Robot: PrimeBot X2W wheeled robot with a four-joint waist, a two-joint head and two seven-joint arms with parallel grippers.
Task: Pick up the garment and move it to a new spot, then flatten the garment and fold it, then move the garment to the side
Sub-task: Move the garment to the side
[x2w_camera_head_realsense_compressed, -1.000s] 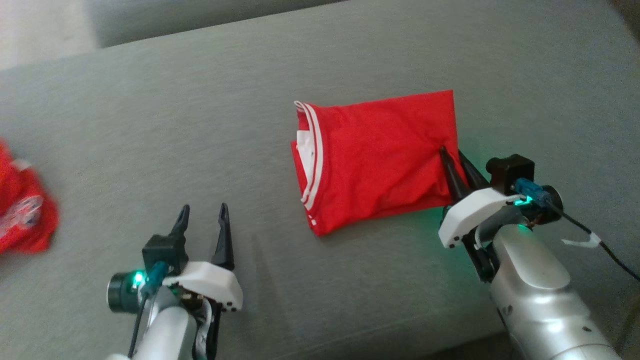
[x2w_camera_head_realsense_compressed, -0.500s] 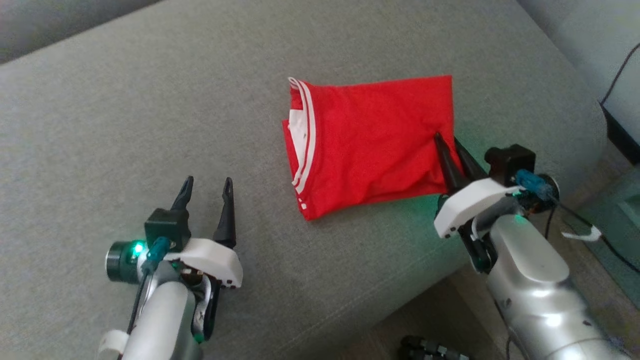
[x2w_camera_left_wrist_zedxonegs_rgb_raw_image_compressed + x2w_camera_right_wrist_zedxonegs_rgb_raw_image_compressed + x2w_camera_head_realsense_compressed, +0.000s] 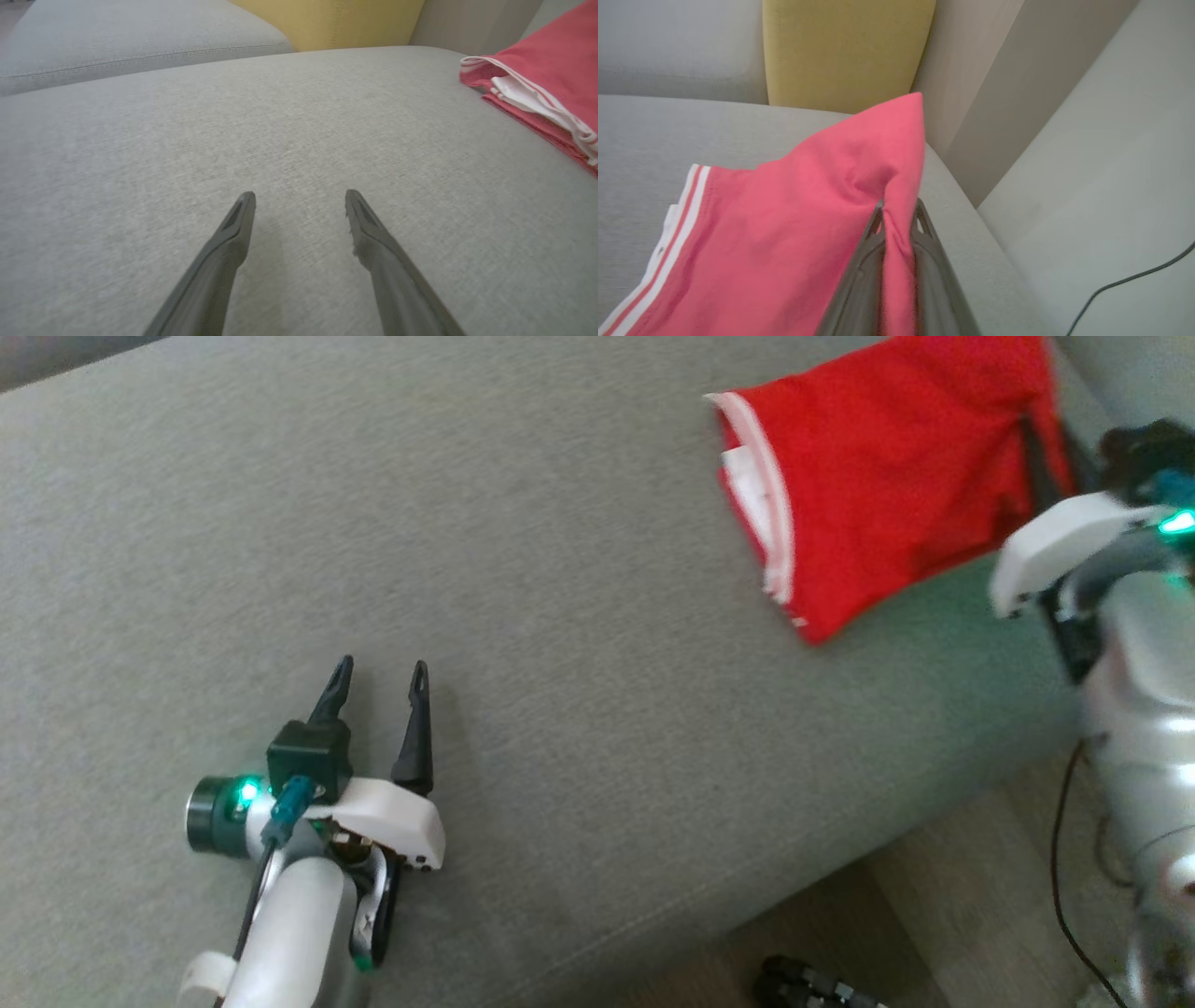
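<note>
Red garment (image 3: pixel 887 485) is held by only a small bunched corner between the closed fingers of the right gripper (image 3: pixel 896 211); a quick drag could slip it free or spill the fold, and at the right end of the grey seat cushion (image 3: pixel 560 569) it could slide off. Folded roughly rectangular, white-striped hem leftward, gripped corner lifted; left gripper (image 3: pixel 380 667) open, empty, well apart.
</note>
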